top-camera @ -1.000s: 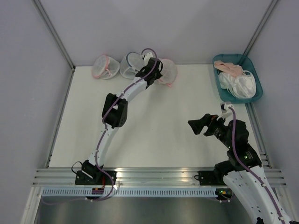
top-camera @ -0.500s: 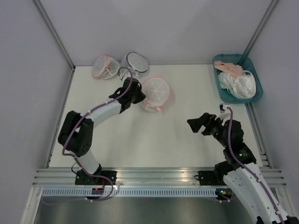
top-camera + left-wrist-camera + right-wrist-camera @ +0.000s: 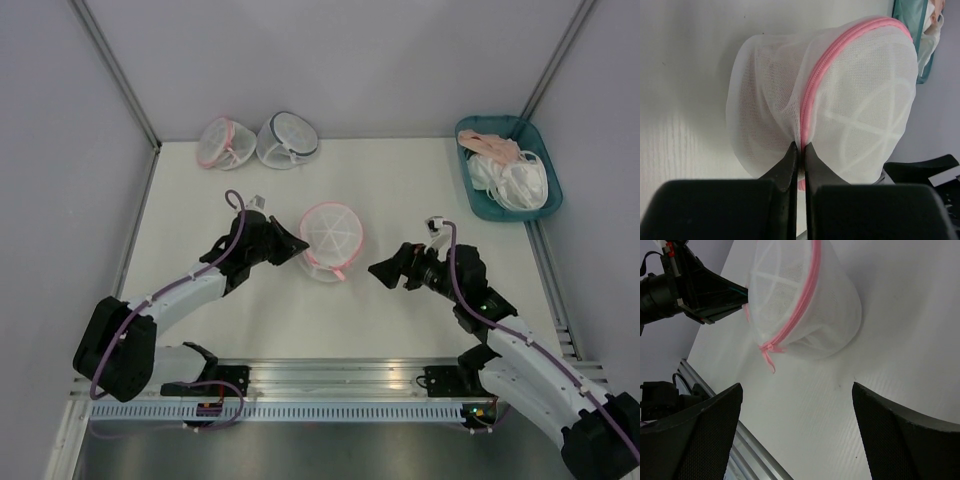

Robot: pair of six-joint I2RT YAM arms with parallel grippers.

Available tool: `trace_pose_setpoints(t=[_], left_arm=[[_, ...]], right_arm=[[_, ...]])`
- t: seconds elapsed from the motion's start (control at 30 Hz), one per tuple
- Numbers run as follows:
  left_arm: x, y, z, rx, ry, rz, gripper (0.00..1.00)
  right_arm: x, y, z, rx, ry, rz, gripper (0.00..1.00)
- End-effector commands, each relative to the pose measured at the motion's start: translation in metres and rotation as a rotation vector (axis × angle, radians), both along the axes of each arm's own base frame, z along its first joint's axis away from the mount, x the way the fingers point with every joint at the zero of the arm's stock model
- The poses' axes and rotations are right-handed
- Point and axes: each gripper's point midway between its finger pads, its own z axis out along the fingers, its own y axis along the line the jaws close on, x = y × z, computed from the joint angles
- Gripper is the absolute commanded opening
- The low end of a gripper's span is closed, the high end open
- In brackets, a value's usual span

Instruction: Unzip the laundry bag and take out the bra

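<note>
Two arms reach in from the near edge of the white bench point(image 3: 400, 200) and meet around its middle. At the far right corner sits a teal tray point(image 3: 545, 205) of white and pale pink garments. The laundry bag point(image 3: 328, 238) stands upright near the centre of the bench, between the two grippers. Two more mesh pouches point(image 3: 255, 142) rest well apart from it against the back edge. Its pink zipper rim point(image 3: 850, 42) reads as one unbroken line, so the bag looks fully zipped. The bra cannot be made out through the mesh and is judged to be inside. The small pink pull tab point(image 3: 769, 354) dangles at the low end of the rim, on the side towards the near edge.

The step in hand is judged to be getting hold of that tab. To do it well, the right arm should come in low and square to the tab and pinch the tab alone, without gathering mesh. It should then draw along the curve of the rim while the other arm holds the bag taut against the pull. Soft mesh will bunch and jam the slider if the bag is allowed to fold.

The left gripper point(image 3: 801, 148) has its jaws pressed together on the bag's edge, right at the zipper rim, with a thin fold of mesh between them. The right gripper point(image 3: 796, 387) has its jaws spread wide, holding nothing, near the tab but not touching it.
</note>
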Motion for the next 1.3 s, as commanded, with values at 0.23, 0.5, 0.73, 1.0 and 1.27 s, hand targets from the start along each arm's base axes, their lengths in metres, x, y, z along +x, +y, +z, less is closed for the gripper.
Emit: trace_pose_setpoints(t=[0.23, 0.5, 0.73, 1.0, 1.27], left_arm=[[-0.023, -0.024, 0.028, -0.22, 0.037, -0.092, 0.02], [-0.035, -0.014, 0.014, -0.179, 0.088, -0.072, 0.02], [-0.04, -0.013, 0.011, -0.182, 0.106, -0.073, 0.02], [-0.042, -0.012, 0.003, -0.175, 0.127, -0.073, 0.02], [-0.041, -0.011, 0.002, -0.171, 0.128, -0.064, 0.02]], right_arm=[[-0.003, 0.065, -0.004, -0.097, -0.082, 0.111, 0.76], [-0.004, 0.079, 0.006, -0.094, -0.104, 0.129, 0.45], [-0.003, 0.094, 0.002, -0.106, -0.107, 0.147, 0.45], [-0.003, 0.098, 0.007, -0.11, -0.126, 0.147, 0.17], [-0.007, 0.097, 0.005, -0.106, -0.123, 0.151, 0.07]])
